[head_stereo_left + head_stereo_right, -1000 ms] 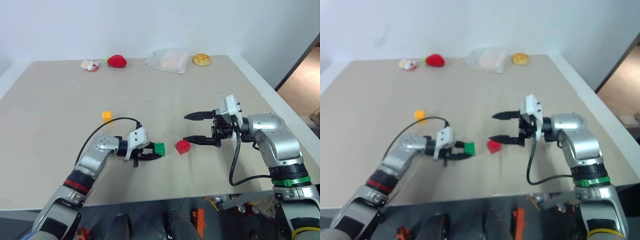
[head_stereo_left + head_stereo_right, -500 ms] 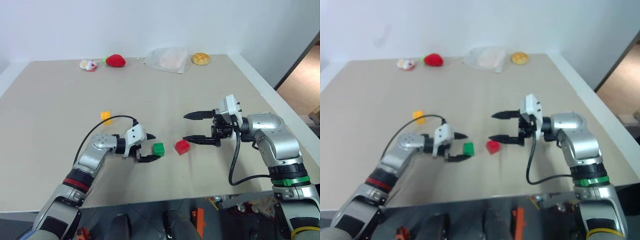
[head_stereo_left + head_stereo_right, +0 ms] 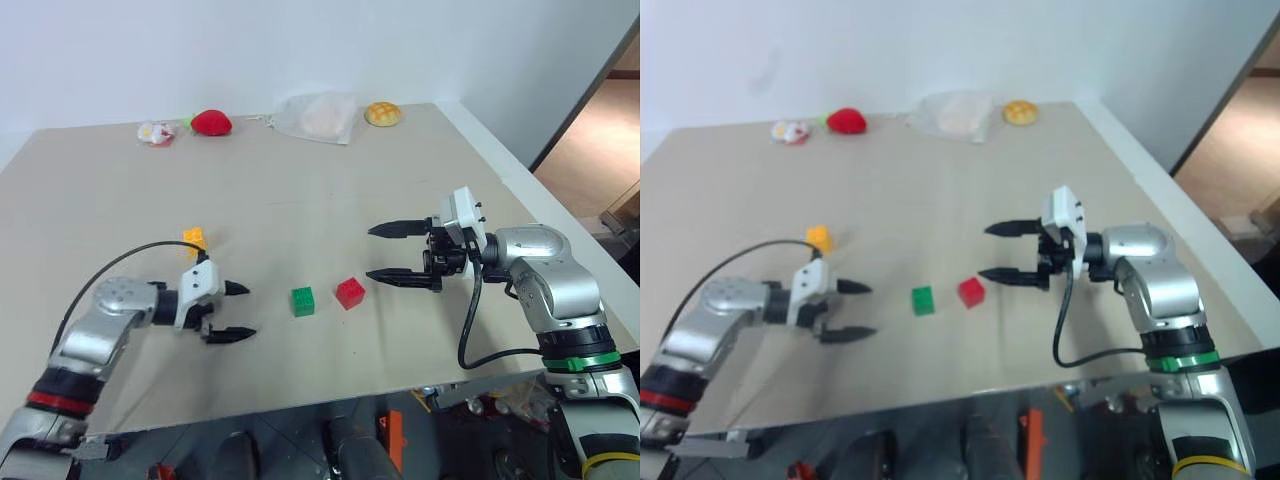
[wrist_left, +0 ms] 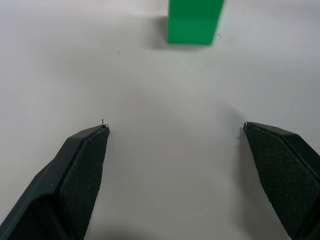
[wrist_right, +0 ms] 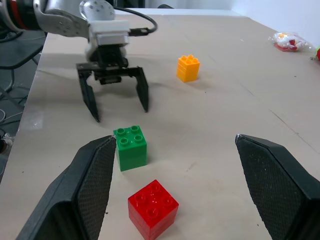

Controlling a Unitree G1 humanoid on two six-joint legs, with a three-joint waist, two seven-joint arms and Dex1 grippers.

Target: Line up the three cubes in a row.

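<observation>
A green cube and a red cube sit side by side on the beige table, a small gap between them. The yellow-orange cube stands apart, further back on the left. My left gripper is open and empty, a short way left of the green cube and pointing at it; the left wrist view has the green cube beyond its spread fingers. My right gripper hovers open just right of the red cube, holding nothing.
Along the table's far edge lie a red strawberry toy, a small wrapped item, a clear plastic bag and a round yellow bun. The table's right edge runs behind my right arm.
My left gripper opened, let go of the green cube beside the red one, and drew back to the left. The right arm kept still. The head camera shifted slightly.
</observation>
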